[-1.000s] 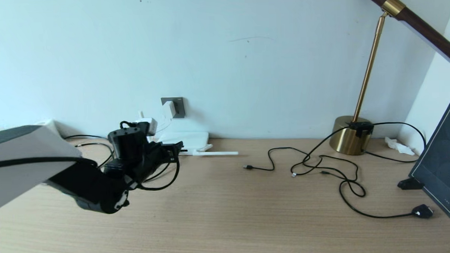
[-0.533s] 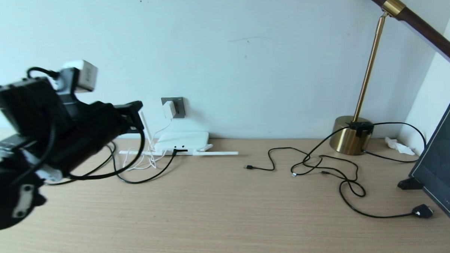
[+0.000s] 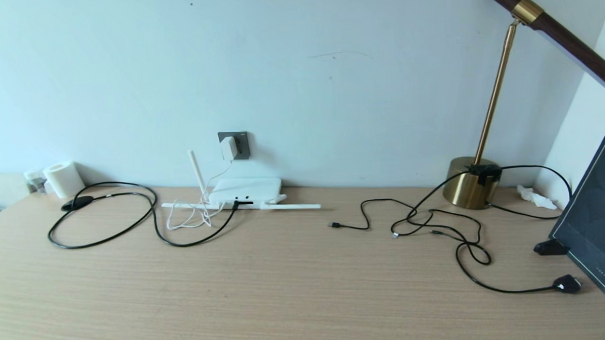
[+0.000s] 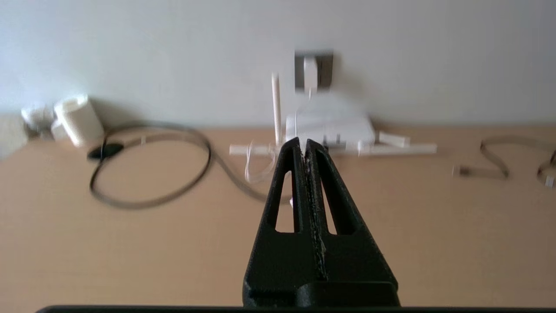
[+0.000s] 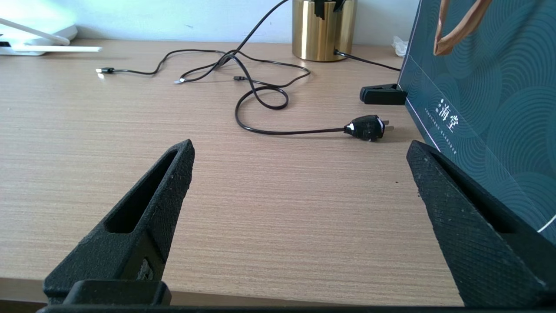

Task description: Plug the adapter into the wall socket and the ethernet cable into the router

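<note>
The white adapter (image 3: pixel 228 148) sits in the dark grey wall socket (image 3: pixel 241 141), and its thin white cord hangs down to the desk. Below them the router (image 3: pixel 245 188) lies flat against the wall, one antenna upright. The black ethernet cable (image 3: pixel 153 215) loops across the desk, and its tip sits in a port on the router's front. Neither arm shows in the head view. My left gripper (image 4: pixel 302 143) is shut and empty, back from the router (image 4: pixel 334 126) and pointing at it. My right gripper (image 5: pixel 300 148) stands open over the desk's near edge.
A brass lamp base (image 3: pixel 471 186) stands at the back right, with thin black cables (image 3: pixel 435 225) tangled before it and a black plug (image 3: pixel 567 283) nearby. A dark teal bag (image 3: pixel 598 215) stands at the right edge. A paper roll (image 3: pixel 64 178) sits at the far left.
My left arm drew back from the router, swung up to the left and left the head view. Its gripper has shut. The ethernet cable now lies uncovered with its tip at the router.
</note>
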